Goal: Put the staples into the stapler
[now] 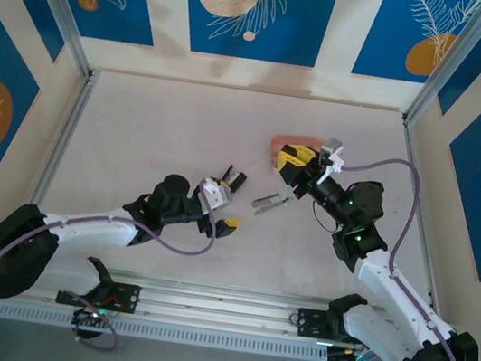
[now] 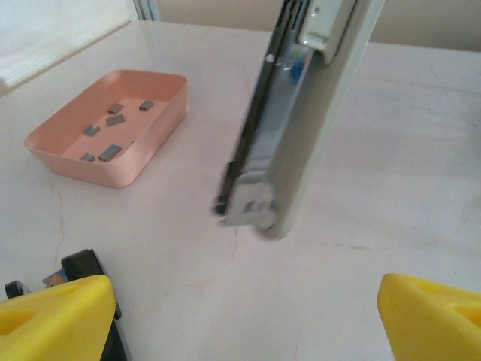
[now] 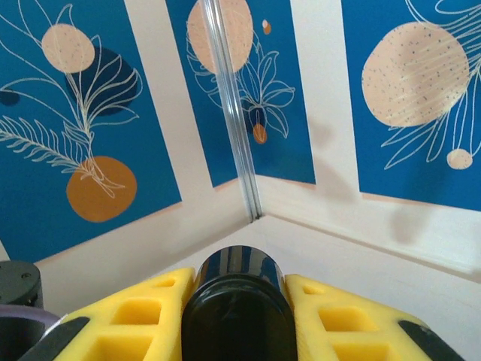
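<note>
The stapler [image 2: 297, 113] hangs open above the table, its silver magazine arm [image 1: 268, 202] pointing down toward my left gripper. My right gripper [image 1: 303, 167] is shut on the stapler's black rounded end [image 3: 237, 297], with a yellow finger [image 3: 131, 320] on each side. My left gripper [image 2: 248, 320] is open, its yellow fingers [image 2: 56, 316] spread wide and nothing between them; it sits low, just short of the stapler's tip. Several grey staples [image 2: 110, 152] lie in the salmon-pink tray [image 2: 161, 124], which is behind the right gripper in the top view [image 1: 285, 144].
The white tabletop [image 1: 166, 132] stretches open to the left and back. Blue patterned walls and aluminium corner posts [image 3: 233, 113] close in the workspace. A rail [image 1: 221, 301] runs along the near edge by the arm bases.
</note>
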